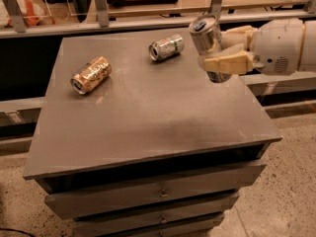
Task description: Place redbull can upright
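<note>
End effector [217, 52] clamps the nearly upright redbull can [204, 35], held above the table [148, 122].

A robot test lab with an office-workshop look

A plain grey drawer cabinet [158, 194] stands on a speckled hard floor [291, 181], and its flat surface [148, 117] serves as a bench where a gold can [91, 75] and a short silver can [166, 47] lie as props; behind it run metal posts [101, 4] with clear panels and a wooden top beyond; the white arm's tan gripper [219, 48] reaches in over the surface's right rear edge, clamped around the redbull can [206, 33], held nearly upright
</note>
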Action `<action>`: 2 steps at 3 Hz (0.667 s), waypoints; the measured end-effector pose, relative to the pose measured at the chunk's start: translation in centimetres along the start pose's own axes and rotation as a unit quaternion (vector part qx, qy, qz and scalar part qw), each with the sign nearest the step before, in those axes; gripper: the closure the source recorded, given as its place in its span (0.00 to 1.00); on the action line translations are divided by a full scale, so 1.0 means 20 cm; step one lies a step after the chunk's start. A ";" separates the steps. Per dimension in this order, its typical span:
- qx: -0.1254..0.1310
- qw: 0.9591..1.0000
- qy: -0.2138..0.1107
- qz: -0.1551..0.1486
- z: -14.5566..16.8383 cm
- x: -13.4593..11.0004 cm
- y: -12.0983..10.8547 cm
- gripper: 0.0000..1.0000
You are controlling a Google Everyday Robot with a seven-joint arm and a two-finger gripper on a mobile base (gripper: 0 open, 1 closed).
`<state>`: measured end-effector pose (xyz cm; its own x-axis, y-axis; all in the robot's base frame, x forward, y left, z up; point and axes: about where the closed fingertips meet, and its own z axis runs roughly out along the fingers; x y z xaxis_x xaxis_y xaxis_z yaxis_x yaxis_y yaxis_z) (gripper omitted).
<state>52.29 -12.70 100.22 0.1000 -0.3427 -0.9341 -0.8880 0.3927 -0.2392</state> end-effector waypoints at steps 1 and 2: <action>0.020 0.999 -0.007 0.043 0.07 0.08 -0.03 1.00; 0.020 0.999 -0.007 0.043 0.07 0.08 -0.03 1.00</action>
<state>53.49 -12.29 98.54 0.0300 -0.2948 -0.9551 -0.8749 0.4542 -0.1677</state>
